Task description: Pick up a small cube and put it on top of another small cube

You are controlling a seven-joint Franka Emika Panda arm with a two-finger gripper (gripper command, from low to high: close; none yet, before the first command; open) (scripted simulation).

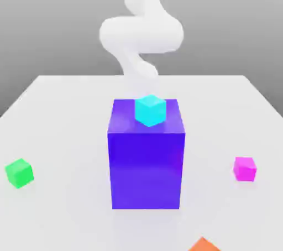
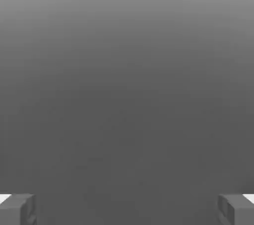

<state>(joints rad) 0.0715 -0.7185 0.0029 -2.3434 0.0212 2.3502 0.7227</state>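
Note:
The small cube (image 1: 245, 168), bright magenta-pink, rests on the white table at the exterior view's right. Another small cube (image 1: 19, 173), bright green and of equal size, rests at the exterior view's left. The two lie far apart, with a big purple-blue block between them. My white arm (image 1: 141, 34) rises behind that block, far from both small cubes. In the hand view my gripper (image 2: 127, 210) is open: its grey fingertips (image 2: 20, 209) stand wide apart with nothing between them, facing plain grey background.
The big purple-blue block (image 1: 146, 161) stands mid-table with a cyan cube (image 1: 150, 110) on its top. An orange cube (image 1: 203, 245) sits at the near edge. The white table (image 1: 66, 123) has bare surface around both small cubes.

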